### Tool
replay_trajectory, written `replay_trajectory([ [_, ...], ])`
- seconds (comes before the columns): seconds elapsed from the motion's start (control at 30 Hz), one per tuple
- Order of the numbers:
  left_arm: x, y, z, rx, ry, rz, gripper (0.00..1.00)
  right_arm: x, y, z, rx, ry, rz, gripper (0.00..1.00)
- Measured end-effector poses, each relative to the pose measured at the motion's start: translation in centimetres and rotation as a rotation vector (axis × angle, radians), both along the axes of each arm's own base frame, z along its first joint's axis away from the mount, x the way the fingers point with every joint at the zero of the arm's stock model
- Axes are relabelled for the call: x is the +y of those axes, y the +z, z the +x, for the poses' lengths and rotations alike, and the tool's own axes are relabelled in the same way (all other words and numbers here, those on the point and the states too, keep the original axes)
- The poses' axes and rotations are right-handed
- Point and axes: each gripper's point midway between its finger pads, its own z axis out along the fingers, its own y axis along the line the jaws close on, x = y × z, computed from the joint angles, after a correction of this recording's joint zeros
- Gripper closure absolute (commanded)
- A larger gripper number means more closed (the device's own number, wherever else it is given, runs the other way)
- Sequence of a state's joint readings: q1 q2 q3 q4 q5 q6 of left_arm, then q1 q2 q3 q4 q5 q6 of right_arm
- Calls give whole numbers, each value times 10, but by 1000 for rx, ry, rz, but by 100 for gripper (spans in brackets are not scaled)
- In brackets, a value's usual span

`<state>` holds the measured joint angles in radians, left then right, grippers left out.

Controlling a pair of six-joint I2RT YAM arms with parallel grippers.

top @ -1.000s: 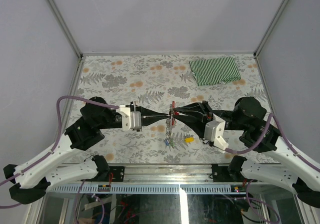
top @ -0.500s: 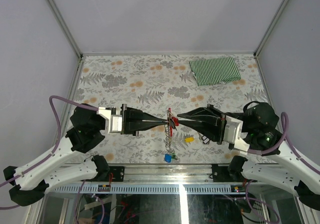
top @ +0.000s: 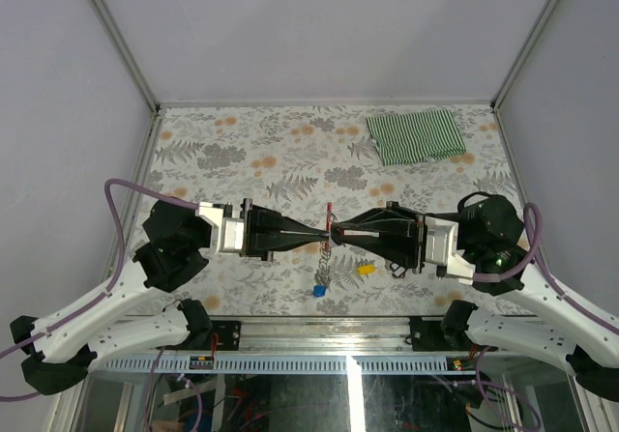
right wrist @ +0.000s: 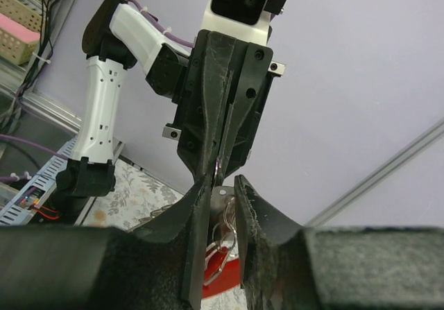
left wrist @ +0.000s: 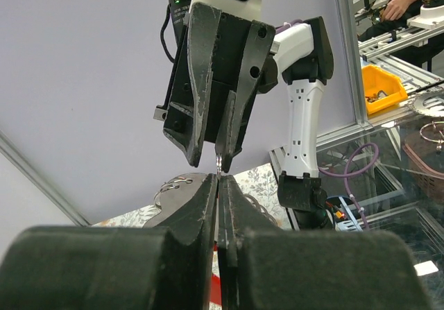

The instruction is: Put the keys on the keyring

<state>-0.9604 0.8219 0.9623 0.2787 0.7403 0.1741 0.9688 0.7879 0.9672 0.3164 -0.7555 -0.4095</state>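
The keyring hangs in the air between my two grippers: its red clip (top: 331, 216) is below them and its silver chain (top: 325, 256) drops toward the table. A blue key (top: 318, 291) dangles at the chain's lower end. The yellow key (top: 366, 269) lies loose on the table, right of the chain. My left gripper (top: 322, 231) comes in from the left, shut on a thin silver ring (left wrist: 218, 163) of the keyring. My right gripper (top: 337, 229) meets it tip to tip. Its jaws stand a little apart, still closing on silver rings (right wrist: 225, 232) above the red clip (right wrist: 232, 272).
A green striped cloth (top: 416, 135) lies folded at the back right of the floral table (top: 242, 152). Grey walls enclose the table on three sides. The arm bases and a metal rail (top: 319, 331) run along the near edge.
Both arms have turned and levelled so their fingertips meet head on. The chain and blue key, already in the air a second ago, now hang slightly higher. The yellow key has stayed put.
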Motion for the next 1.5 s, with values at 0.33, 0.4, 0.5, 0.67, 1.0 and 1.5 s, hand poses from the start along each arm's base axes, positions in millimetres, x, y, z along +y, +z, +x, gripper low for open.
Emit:
replay_trajectory([
  [0.33,-1,0,0,1,-2,1,100,3,-3,-3,15,29,-11,88],
  [0.4,-1,0,0,1,-2,0,100,3,-4,-3,19,30,-15,95],
  [0.5,-1,0,0,1,-1,1,100,4,-6,-2,28,31,-24,100],
  [0.67,-1,0,3,-12,14,3,87,5,-6,-2,64,29,-76,100],
  [1.0,-3,-15,28,-60,149,146,77,-1,-17,11,77,-65,-208,100],
  [1.5,-7,-47,48,-57,225,283,82,-3,-44,36,86,-193,-352,100],
])
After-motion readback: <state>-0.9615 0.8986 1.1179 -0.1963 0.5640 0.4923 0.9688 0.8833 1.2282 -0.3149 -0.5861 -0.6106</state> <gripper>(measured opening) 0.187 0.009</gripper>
